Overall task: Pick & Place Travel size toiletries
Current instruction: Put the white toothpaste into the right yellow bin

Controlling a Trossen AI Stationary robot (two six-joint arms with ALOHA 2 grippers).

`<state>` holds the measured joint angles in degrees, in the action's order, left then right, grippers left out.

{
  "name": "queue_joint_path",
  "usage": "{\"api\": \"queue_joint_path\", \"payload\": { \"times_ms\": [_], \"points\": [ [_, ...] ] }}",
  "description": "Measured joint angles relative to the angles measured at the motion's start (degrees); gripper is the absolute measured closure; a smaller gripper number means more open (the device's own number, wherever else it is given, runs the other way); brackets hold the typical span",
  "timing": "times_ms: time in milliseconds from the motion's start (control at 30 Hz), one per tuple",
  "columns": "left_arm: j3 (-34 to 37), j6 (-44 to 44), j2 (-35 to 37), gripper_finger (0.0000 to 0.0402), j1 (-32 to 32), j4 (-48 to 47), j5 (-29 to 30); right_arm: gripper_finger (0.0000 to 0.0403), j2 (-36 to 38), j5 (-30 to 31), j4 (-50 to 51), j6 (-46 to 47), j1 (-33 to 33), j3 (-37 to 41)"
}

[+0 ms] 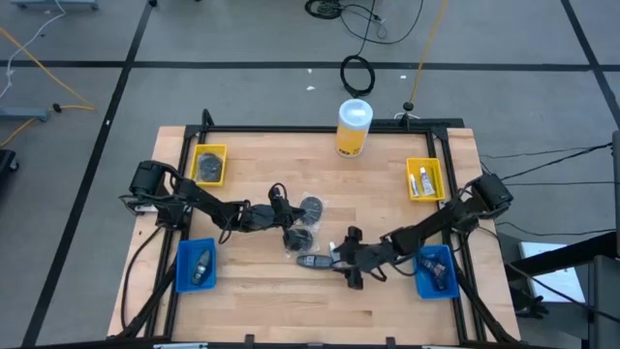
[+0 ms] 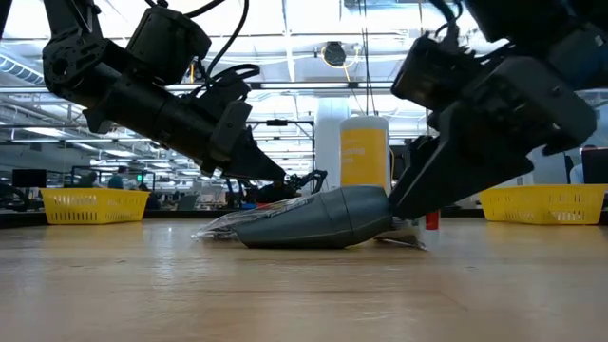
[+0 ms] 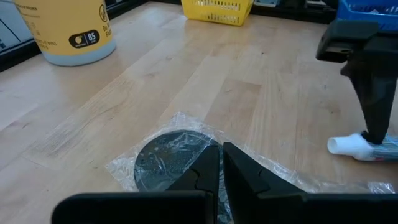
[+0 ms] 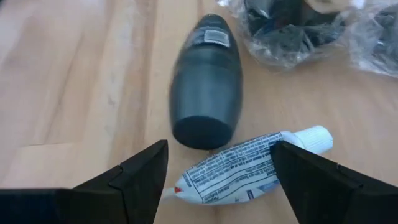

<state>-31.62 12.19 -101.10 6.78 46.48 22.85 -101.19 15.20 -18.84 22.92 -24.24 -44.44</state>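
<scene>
1. Wooden table (image 1: 252, 291) with a dark frame, a bin at each corner: yellow bin (image 1: 209, 165) far left, blue bin (image 1: 195, 265) near left, yellow bin (image 1: 424, 178) far right, blue bin (image 1: 435, 272) near right.
2. Large yellow cylinder container (image 1: 354, 127) with white lid upright at the far edge of the table, midway between the two yellow bins.
3. Left gripper (image 1: 294, 234) low over the table's middle, fingers (image 3: 208, 171) pressed together, nothing visibly held between them.
4. Just ahead of those closed fingertips, a round dark grey disc (image 3: 168, 162) in crinkled clear wrap, flat on the wood; whether the tips touch the wrap cannot be told.
5. Second wrapped disc (image 1: 312, 208) just on the near side of it in the high view, both near the centre.
6. Right gripper (image 1: 341, 258) low at the centre, just right of the left one, fingers (image 4: 143, 177) part open and holding a small white tube.
7. Small white tube (image 4: 249, 167) with printed label and white cap held lengthwise between the part-open fingers.
8. Dark grey oblong bottle (image 4: 206, 81) on its side just beyond the tube, its flat end nearly touching it.
9. In the low view, bottle (image 2: 318, 220) lying flat, with the right gripper slanting down just behind its right end.
10. Small white tubes in the far right yellow bin; dark items in the other three bins, too small to name.
</scene>
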Motion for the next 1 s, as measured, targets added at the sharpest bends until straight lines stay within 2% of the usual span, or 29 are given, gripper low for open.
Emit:
{"api": "queue_joint_path", "payload": {
  "times_ms": [233,500,633,767,867,1000],
  "points": [
    [0.0,0.0,0.0,0.038,0.0,0.0,0.0,0.0126,0.09,3.02,7.38,0.89,0.98,-0.99],
    [0.0,0.0,0.0,0.038,0.01,-0.23,0.0,0.0126,8.11,4.52,21.67,4.86,0.6,-0.59],
    [0.0,0.0,0.0,0.038,0.0,-0.33,0.0,0.0126,10.81,9.75,26.55,7.41,-0.58,-0.59],
    [0.0,0.0,0.0,0.038,0.01,-0.37,0.0,0.0126,10.32,14.18,30.02,12.71,-1.01,-0.59],
    [0.0,0.0,0.0,0.038,0.01,-0.35,0.0,0.0126,8.86,13.38,30.9,15.42,-0.43,-0.61],
    [0.0,0.0,0.0,0.038,-0.01,-0.36,-0.01,0.0127,6.52,6.91,29.39,15.02,1.25,-0.7]
  ]
}}
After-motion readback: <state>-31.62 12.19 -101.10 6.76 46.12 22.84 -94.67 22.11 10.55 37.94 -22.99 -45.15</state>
